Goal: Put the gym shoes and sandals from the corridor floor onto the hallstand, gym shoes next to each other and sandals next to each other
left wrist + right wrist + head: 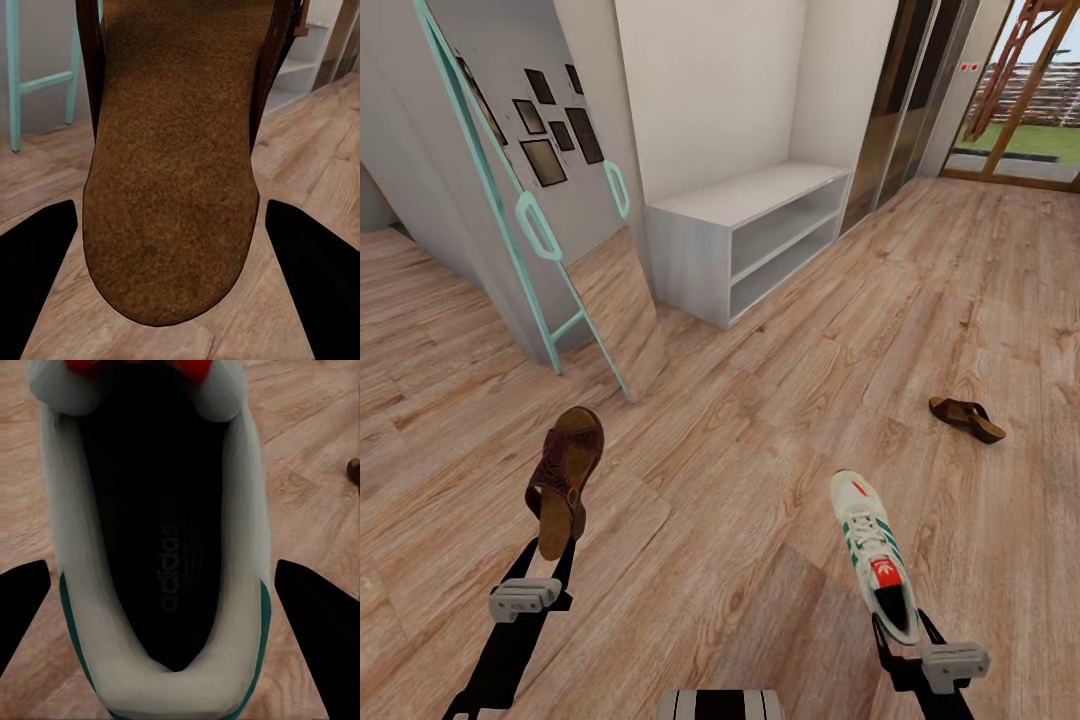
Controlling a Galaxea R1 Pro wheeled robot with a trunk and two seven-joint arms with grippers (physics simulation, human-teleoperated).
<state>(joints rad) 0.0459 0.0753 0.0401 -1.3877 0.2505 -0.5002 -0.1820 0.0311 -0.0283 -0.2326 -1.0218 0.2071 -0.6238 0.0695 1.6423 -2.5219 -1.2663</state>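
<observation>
My left gripper point(557, 548) is shut on a dark brown sandal point(565, 470), held toe-up above the corridor floor point(740, 480); its tan footbed point(172, 187) lies between the black fingers point(37, 270). The right gripper point(900, 630) is shut on a white gym shoe point(875, 550) with green stripes and a red tongue patch, its dark inside point(161, 547) facing the wrist camera. The second sandal point(967, 418) lies on the floor to the right. The light-grey hallstand point(745, 240) stands against the back wall, its top and both shelves bare. The other gym shoe is out of view.
A tall mirror with a teal frame point(550, 240) leans against the wall left of the hallstand. Dark glossy doors point(905, 100) stand right of it, and a glazed exit point(1025, 110) lies at the far right. Open plank floor stretches between me and the rack.
</observation>
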